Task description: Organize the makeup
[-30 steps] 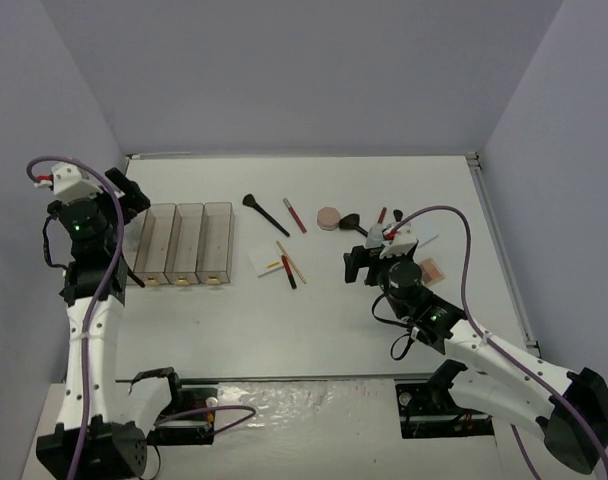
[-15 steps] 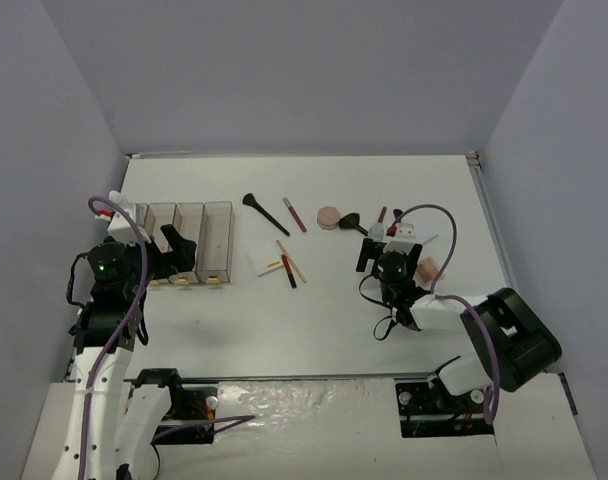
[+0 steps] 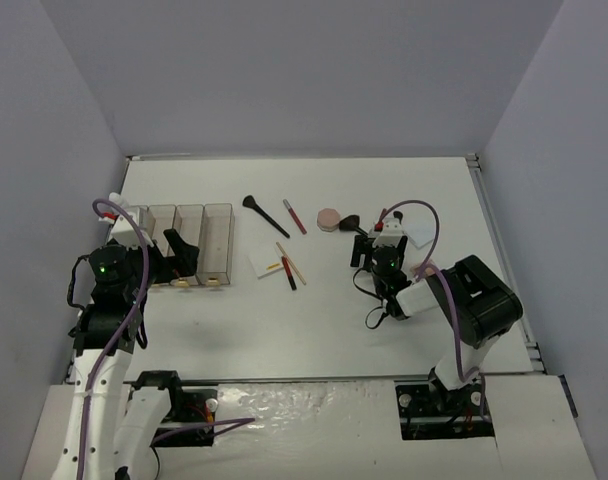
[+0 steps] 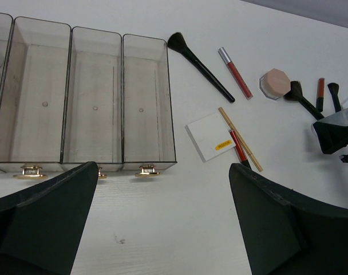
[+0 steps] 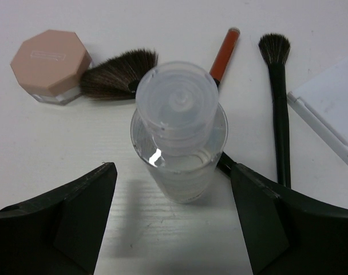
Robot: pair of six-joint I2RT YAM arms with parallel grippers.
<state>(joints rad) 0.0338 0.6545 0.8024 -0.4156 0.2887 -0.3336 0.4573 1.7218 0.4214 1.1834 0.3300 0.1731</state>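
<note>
Four clear bins (image 4: 95,97) stand in a row well apart from the compact (image 4: 275,83); three show whole and the fourth is cut off by the frame edge. There is one compact, pink and eight-sided. There are three black brushes: a fan brush (image 5: 117,74) and a thin brush (image 5: 280,114) near the compact, and a long brush (image 4: 200,64) between the compact and the bins. There are two red tubes (image 4: 236,73), one on either side of the compact. Two pencils lie crossed on the bins' side of the compact, one tan pencil (image 4: 226,118) and one red pencil (image 4: 237,144). One white pad (image 4: 205,134) lies beside them. One clear bottle (image 5: 180,137) stands near the compact. One flat white case (image 5: 328,109) lies beyond the thin brush.
</note>
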